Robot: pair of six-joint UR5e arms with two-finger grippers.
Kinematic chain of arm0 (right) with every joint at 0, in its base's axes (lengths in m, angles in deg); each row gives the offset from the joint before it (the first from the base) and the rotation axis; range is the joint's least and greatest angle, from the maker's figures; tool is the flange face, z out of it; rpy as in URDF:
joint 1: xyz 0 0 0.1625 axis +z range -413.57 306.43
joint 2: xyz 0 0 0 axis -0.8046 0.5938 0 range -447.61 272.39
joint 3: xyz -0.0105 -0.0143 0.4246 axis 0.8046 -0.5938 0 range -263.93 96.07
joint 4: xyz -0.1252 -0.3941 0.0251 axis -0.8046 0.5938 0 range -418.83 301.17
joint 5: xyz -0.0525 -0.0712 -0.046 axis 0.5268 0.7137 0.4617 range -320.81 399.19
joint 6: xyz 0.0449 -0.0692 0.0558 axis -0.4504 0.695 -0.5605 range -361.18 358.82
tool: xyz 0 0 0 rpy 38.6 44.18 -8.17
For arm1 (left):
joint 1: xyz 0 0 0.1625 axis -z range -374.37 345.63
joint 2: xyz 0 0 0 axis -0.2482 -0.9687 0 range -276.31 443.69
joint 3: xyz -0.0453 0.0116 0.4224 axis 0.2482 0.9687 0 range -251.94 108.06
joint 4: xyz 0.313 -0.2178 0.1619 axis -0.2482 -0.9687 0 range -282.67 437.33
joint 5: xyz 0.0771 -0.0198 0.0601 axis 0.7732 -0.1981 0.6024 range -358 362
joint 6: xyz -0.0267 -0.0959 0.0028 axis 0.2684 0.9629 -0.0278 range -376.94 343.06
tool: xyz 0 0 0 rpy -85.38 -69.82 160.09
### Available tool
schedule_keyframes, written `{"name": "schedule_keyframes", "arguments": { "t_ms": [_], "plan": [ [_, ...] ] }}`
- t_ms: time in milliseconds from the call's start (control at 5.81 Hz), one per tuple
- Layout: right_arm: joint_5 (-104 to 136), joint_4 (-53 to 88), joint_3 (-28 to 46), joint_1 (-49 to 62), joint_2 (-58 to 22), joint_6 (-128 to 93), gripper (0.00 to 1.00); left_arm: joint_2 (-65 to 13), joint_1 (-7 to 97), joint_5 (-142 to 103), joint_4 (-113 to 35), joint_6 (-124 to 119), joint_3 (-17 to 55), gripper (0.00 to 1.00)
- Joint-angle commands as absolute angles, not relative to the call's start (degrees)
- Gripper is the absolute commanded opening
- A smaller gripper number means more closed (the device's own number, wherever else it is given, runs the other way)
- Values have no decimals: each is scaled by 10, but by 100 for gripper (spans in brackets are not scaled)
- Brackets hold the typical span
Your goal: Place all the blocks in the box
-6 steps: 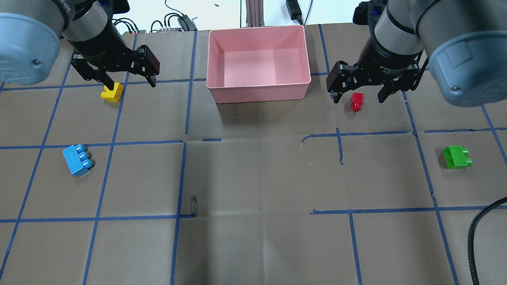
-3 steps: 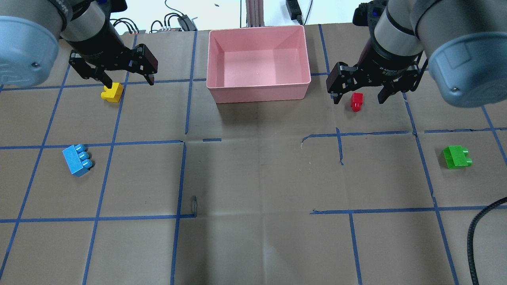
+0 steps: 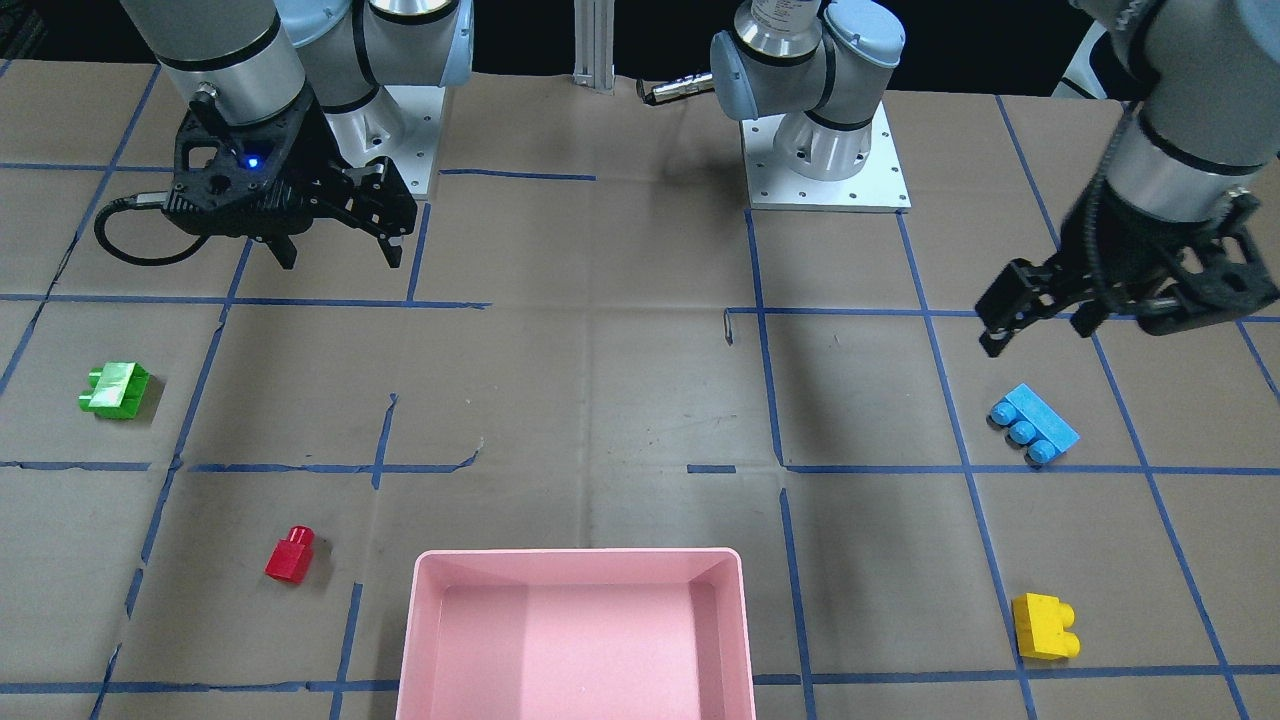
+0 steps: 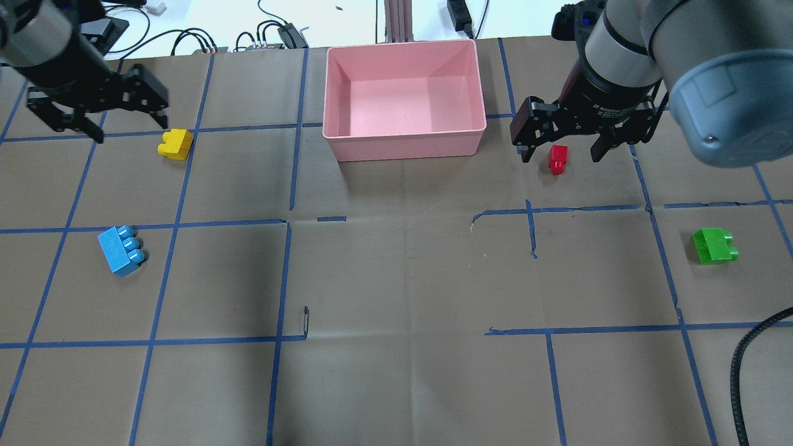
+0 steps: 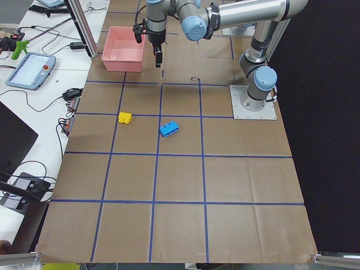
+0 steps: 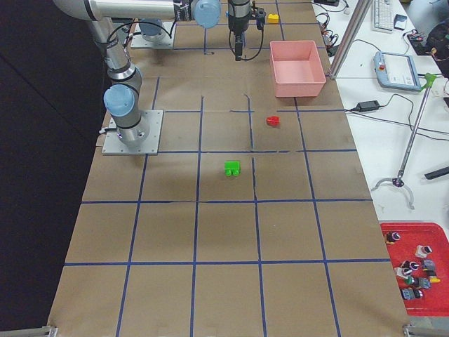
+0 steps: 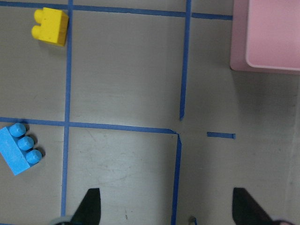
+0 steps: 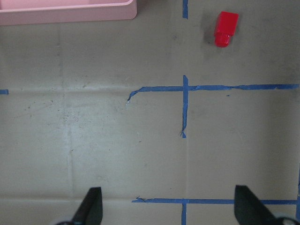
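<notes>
The pink box [image 4: 403, 144] stands at the far middle of the table with nothing in it; it also shows in the front view [image 3: 580, 557]. The yellow brick [image 4: 176, 144] and the light blue brick [image 4: 121, 249] lie on the left. The red brick [image 4: 557, 158] and the green brick [image 4: 714, 246] lie on the right. My left gripper [image 4: 130, 130] is open and empty, raised to the left of the yellow brick. My right gripper [image 4: 560, 155] is open and empty, raised on the near side of the red brick [image 8: 226, 28]. The left wrist view shows the yellow brick [image 7: 50, 26] and the blue brick [image 7: 19, 149].
Brown paper with blue tape lines covers the table. A black cable [image 4: 756, 347] curls in at the near right corner. Cables and power bricks [image 4: 279, 34] lie past the far edge. Both arm bases [image 3: 825, 150] are bolted at the robot's side.
My left gripper has swung left, away from the yellow brick it hovered at, still open. The right gripper and all bricks have stayed put.
</notes>
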State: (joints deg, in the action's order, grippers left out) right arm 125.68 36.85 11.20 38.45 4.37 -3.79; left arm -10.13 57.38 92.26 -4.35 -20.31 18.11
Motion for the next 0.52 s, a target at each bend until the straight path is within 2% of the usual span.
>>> {"name": "schedule_keyframes", "arguments": {
  "t_ms": [0, 344],
  "plan": [
    [1252, 368, 112, 385, 44, -36, 100, -113, 442, 925, -43, -243, 175, 100],
    [1258, 359, 118, 383, 37, -35, 100, -101, 378, 928, -45, -258, 193, 100]
  ]
}}
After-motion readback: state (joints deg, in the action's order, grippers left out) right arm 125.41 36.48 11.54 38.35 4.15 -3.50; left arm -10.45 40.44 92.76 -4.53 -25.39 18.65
